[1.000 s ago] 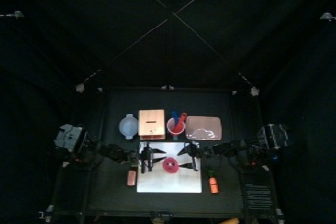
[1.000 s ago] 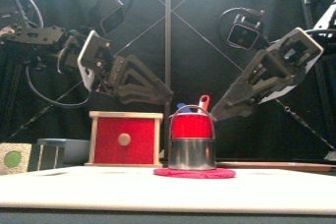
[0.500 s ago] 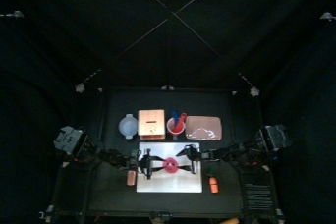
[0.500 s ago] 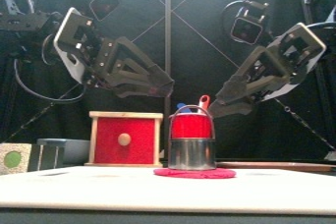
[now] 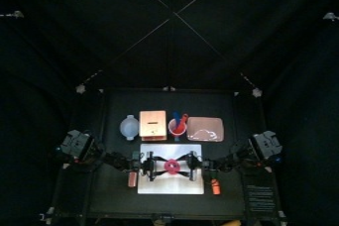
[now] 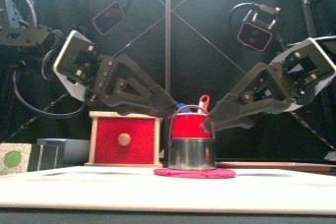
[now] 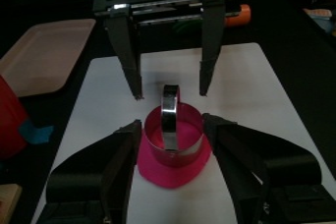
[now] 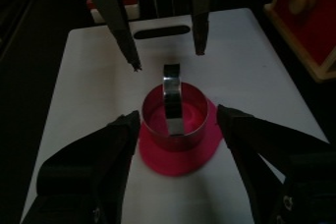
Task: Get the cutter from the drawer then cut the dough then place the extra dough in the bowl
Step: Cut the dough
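Cutter: we count one round metal cutter (image 6: 192, 154).
Dough: one flat pink dough disc (image 6: 195, 173), partly hidden beneath it.
Grippers: two, left gripper (image 7: 174, 125) and right gripper (image 8: 178, 116), jaws spread, empty.

red cup (image 6: 192, 125): base behind cutter (image 6: 192, 153) | wooden box (image 8: 309, 22): wholly in frame
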Action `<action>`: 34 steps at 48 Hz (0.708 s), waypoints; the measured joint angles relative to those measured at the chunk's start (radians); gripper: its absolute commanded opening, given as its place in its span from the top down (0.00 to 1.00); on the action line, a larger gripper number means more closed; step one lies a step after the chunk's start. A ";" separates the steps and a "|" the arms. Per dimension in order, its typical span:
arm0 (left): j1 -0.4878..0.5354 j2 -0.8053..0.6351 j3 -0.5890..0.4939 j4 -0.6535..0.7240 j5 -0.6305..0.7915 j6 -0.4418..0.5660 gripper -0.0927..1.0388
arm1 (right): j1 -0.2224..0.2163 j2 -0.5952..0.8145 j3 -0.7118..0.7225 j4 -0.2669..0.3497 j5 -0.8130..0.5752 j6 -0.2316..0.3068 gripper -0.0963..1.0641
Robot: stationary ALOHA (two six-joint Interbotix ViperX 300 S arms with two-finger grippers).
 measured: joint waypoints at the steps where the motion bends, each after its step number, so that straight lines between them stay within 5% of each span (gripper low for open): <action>1: 0.000 0.003 -0.002 0.000 -0.003 0.000 0.15 | 0.002 0.000 -0.002 0.000 0.000 -0.002 0.11; 34: 0.008 0.037 -0.015 0.015 -0.003 0.005 0.24 | 0.009 0.003 -0.009 0.011 0.015 0.002 0.30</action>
